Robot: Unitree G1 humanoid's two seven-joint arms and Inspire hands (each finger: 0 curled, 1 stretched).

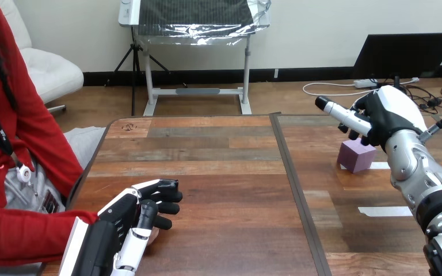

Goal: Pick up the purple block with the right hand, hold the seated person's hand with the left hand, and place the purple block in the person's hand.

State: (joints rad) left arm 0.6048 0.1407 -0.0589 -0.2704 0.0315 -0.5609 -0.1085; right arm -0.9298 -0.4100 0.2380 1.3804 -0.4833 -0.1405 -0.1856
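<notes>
Purple block [357, 156] sits on the wooden table [218, 172], on its right half, beside a strip of white tape [385, 211].

The chief risk, as I judge it, is a poor hold. The right hand [388, 118] comes at the block from above and behind, so a grip that lands only on the top rear edge could tip the block or let it slip during the lift. A second risk is the long carry across the table. The person's hand [154, 234] is well apart from the block, far over at the left near edge, and a loose grasp could drop the block on the way. The left hand [121, 230] covers most of that hand (only a sliver of it peeks out beneath), which leaves little open room to set the block in.

The right hand is directly over the block. It has not yet closed on the block, but I cannot tell whether it touches it. I also cannot tell whether the left hand grips the person's hand or only lies over it.
</notes>
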